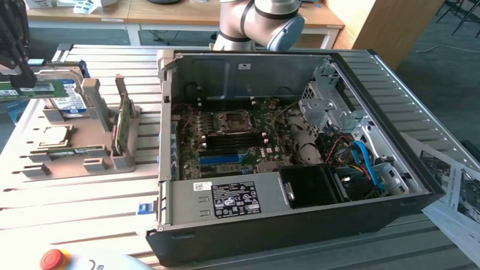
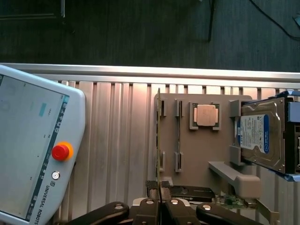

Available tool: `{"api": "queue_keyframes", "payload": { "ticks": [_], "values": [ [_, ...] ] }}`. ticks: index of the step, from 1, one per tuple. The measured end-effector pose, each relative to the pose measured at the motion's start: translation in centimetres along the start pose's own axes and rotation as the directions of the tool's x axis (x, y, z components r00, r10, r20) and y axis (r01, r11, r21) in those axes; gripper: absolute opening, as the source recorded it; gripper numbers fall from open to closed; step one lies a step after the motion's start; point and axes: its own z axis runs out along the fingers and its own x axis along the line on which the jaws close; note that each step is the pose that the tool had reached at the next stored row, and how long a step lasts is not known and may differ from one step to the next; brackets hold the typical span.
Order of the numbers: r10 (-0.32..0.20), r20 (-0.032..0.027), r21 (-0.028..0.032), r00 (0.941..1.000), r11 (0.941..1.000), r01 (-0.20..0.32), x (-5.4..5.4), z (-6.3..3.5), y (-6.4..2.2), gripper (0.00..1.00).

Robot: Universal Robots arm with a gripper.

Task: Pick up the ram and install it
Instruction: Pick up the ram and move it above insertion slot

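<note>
Arm [image 1: 262, 22] is reaching over to the exterior view's left edge, with the hand [image 1: 21, 79] pointing down above the gray holder [image 1: 98, 112] on the desk [image 1: 75, 197]. Hand is squeezing tight on the ram [image 1: 34, 90] - stick is hanging level over the holder - well apart from the open computer case [image 1: 300, 225].

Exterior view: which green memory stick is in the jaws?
The ram held level at the exterior view's far left; the other stick stands on edge in the grey holder.
</note>
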Motion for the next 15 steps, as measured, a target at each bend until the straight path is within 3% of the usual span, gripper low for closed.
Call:
{"api": "queue_keyframes", "payload": {
  "ticks": [15],
  "values": [
    [0.000,-0.0001,0.0000,1.0000,1.0000,0.000,1.0,-0.05,-1.66,0.12]
  ]
}}
